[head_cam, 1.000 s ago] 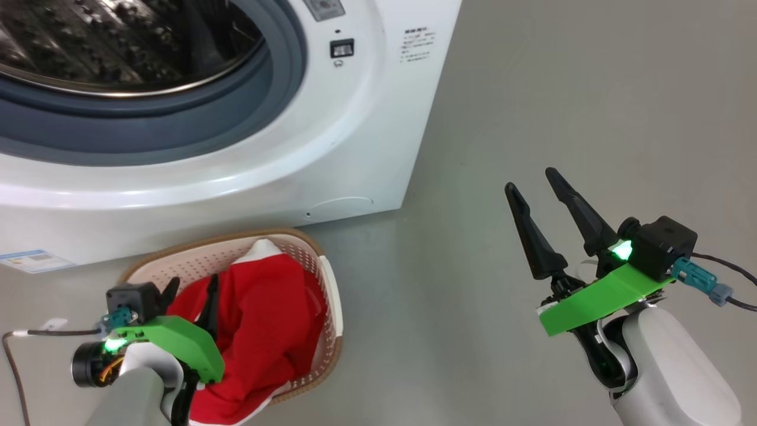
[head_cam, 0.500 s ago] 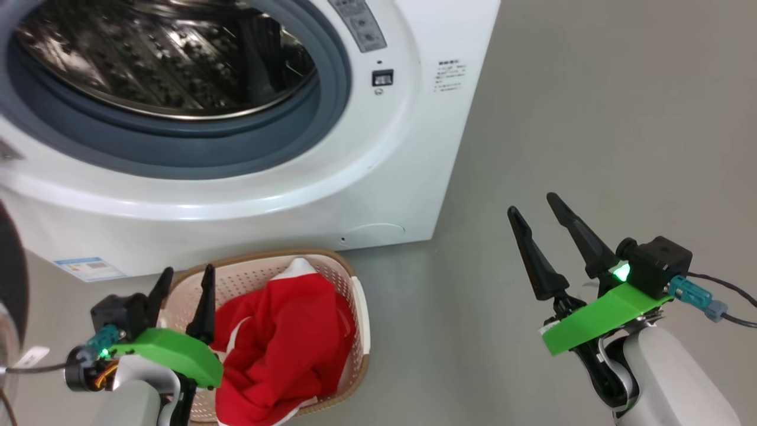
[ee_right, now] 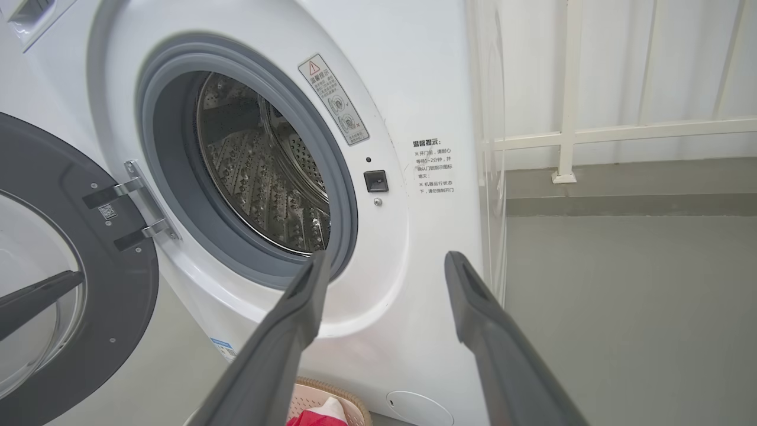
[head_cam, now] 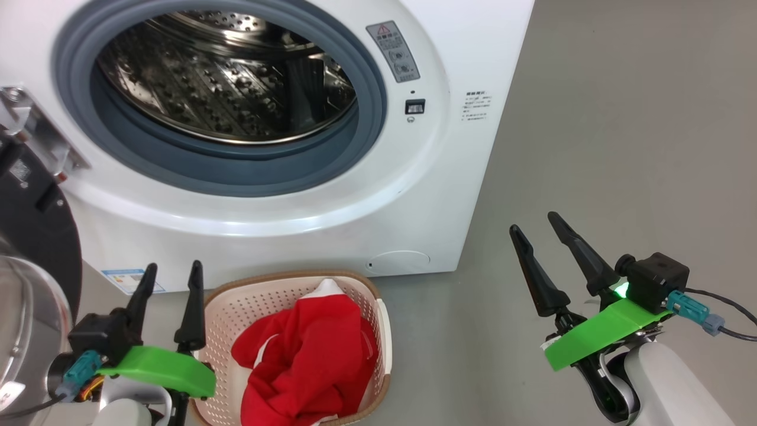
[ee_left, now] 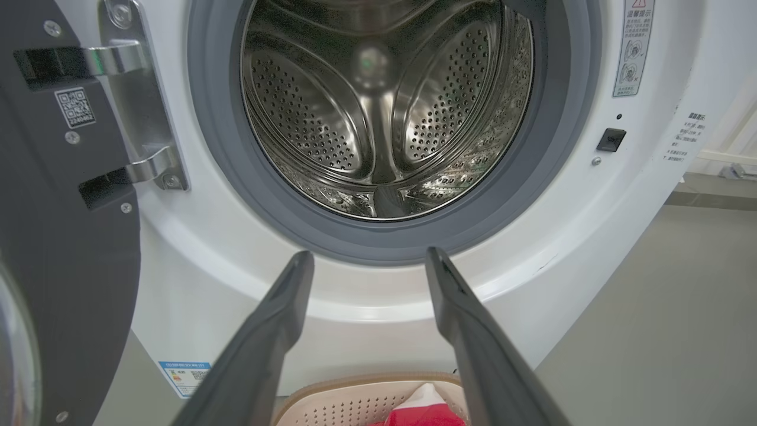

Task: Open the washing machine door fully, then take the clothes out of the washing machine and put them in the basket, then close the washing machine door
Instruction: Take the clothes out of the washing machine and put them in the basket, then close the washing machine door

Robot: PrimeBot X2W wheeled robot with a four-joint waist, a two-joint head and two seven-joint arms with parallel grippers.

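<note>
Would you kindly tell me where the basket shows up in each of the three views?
Head view: the basket sits at bottom centre, below the washing machine.
Left wrist view: its rim peeks up at the bottom edge, centre.
Right wrist view: a sliver at the bottom edge, left of centre.
Shared landmark: the small black latch socket on the washing machine's front.

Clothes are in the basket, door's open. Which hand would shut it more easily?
Probably the left hand: it is open and empty, right beside the washing machine door, which hangs at the robot's left. The right hand sits far off on the other side.
</note>
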